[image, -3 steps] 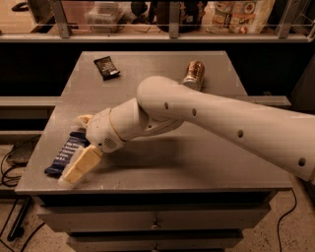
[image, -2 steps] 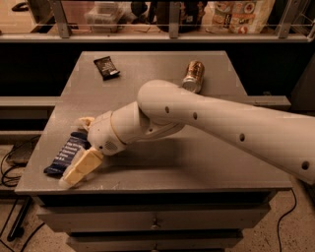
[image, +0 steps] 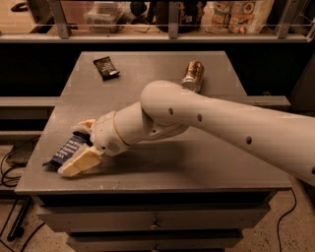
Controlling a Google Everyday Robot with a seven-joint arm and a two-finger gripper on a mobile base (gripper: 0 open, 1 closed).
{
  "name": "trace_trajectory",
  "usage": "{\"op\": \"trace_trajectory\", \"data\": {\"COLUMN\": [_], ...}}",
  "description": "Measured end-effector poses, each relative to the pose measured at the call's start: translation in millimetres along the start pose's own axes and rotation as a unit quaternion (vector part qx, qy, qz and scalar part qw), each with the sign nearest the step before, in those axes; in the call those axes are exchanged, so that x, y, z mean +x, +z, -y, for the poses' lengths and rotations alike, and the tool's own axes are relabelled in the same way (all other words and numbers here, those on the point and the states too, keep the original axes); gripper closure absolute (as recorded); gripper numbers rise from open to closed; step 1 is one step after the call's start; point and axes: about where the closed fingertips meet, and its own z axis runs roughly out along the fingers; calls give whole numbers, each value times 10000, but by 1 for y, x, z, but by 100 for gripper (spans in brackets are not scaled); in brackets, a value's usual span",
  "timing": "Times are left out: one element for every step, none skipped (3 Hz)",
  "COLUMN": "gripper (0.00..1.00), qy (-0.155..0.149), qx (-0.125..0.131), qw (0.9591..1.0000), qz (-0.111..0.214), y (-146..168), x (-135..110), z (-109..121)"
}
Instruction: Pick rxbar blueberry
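The rxbar blueberry [image: 62, 154], a long dark navy bar with white lettering, lies flat near the front left corner of the grey table [image: 197, 162]. My gripper [image: 72, 149] is down at the table top over the bar's right end. Its two cream fingers straddle the bar, one on the far side [image: 84, 126] and one on the near side [image: 78, 162]. The jaws stand apart with the bar between them, and the bar rests on the table. My arm hides the bar's right end.
A small black wrapper [image: 106, 67] lies at the back left of the table. A brown-and-silver can [image: 193, 75] lies at the back right, behind my arm. A shelf with a rail and packages [image: 236, 15] runs behind the table. Cables [image: 10, 167] hang at the left.
The fingers have drawn slightly closer around the bar. The arm and the bar have barely moved.
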Motion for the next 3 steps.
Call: {"op": "trace_trajectory", "data": {"gripper": [93,100,100], "qy": [-1,-2,-332], "qx": [1,2,323], "qw": [10000,10000,9989], "qz": [0,0,32], "y": [-3,-3,-33], "x": [-5,-5,-28], "z": [0,0,7]}}
